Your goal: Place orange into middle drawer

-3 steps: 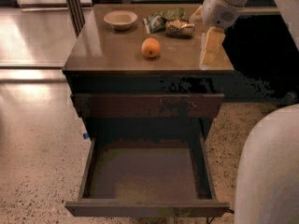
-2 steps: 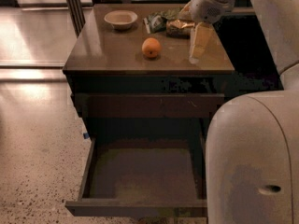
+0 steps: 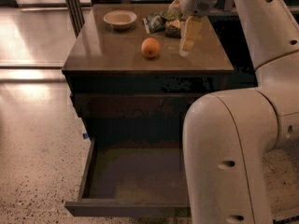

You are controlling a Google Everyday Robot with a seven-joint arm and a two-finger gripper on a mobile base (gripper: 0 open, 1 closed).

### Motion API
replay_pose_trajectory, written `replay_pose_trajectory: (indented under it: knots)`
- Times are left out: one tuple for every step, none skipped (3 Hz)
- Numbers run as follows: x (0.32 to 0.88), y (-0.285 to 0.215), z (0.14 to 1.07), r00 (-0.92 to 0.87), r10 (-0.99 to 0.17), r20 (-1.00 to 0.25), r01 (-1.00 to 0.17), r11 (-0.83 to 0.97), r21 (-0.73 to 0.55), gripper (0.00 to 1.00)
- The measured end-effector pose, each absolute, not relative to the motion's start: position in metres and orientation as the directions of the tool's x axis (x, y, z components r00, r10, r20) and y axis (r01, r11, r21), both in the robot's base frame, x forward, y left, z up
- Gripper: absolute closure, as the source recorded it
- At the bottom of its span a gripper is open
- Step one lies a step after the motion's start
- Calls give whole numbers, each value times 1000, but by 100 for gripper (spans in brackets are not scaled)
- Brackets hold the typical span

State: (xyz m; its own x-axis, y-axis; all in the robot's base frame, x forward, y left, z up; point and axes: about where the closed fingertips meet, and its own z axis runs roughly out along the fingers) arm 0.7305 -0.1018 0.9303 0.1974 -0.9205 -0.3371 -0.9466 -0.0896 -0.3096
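The orange (image 3: 150,47) sits on the dark wooden cabinet top (image 3: 100,50), near its middle front. My gripper (image 3: 186,49) hangs pointing down just to the right of the orange, well above the top and apart from the fruit. It holds nothing that I can see. The middle drawer (image 3: 126,176) is pulled open at the bottom of the view. Its greyish floor is bare. My arm's large pale link (image 3: 229,157) hides the drawer's right part.
A shallow beige bowl (image 3: 120,18) stands at the back left of the top. Snack bags (image 3: 161,22) lie at the back, behind the gripper. A closed dark drawer front (image 3: 131,104) sits above the open drawer. Speckled floor (image 3: 32,162) lies to the left.
My gripper has moved left along the top, closer to the orange. My arm's large link has swung in and now covers the lower right. The orange and drawer have not moved.
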Motion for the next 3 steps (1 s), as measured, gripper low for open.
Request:
replay_pose_trajectory:
  knots:
    - [737,-97,932,208,-917,-340,-941,-93,-325,0]
    - [741,-94,932,214,-915,-341,-938,-94,-334,0]
    - [743,-93,932,217,-914,-342,-936,-95,-338,0]
